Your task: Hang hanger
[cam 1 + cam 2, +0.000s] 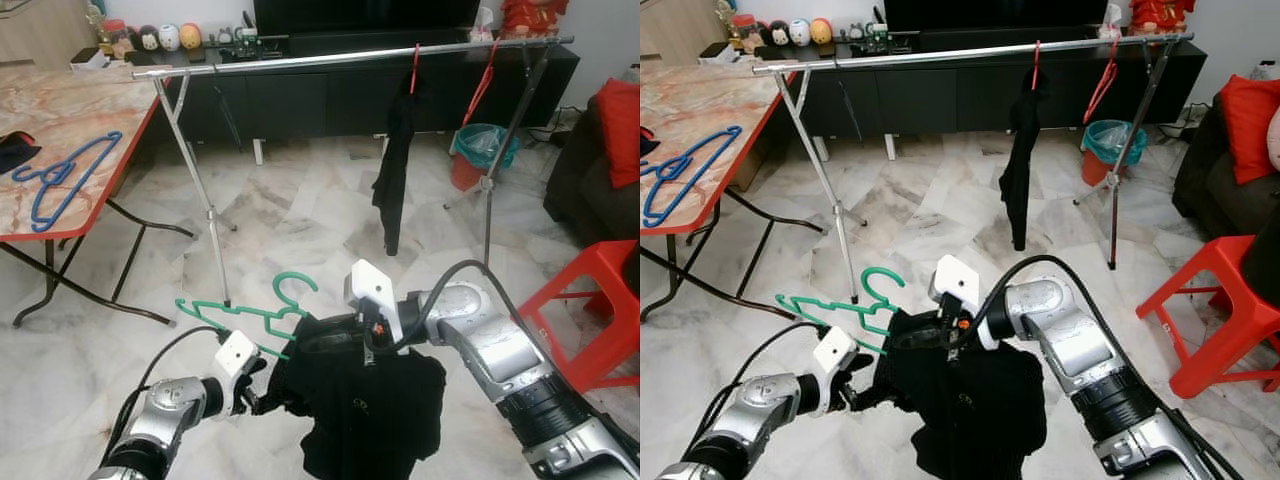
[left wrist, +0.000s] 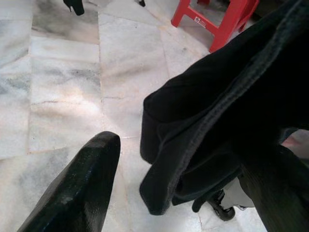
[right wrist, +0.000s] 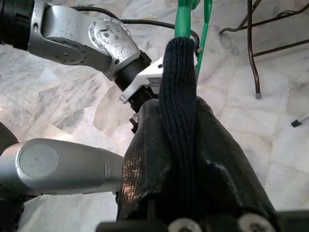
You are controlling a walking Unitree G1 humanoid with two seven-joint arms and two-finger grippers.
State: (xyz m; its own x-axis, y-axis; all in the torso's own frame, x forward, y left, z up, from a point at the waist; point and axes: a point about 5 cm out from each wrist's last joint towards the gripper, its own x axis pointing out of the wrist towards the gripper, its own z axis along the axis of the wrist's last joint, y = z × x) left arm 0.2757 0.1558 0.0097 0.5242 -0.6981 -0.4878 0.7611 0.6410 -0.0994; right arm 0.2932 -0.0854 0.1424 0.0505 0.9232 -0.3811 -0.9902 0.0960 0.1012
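Right claw (image 1: 345, 340) pinches the black knit garment (image 1: 370, 410) on the green plastic hanger (image 1: 250, 315); left claw (image 1: 262, 392) is open around its edge. Lift level, hook toward the silver metal rail (image 1: 350, 58).

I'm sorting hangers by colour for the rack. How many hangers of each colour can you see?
Green hanger: 1
Blue hangers, overlapping on the table: at least 1, exact count unclear
Red hangers on the rail: 2
Total: at least 4
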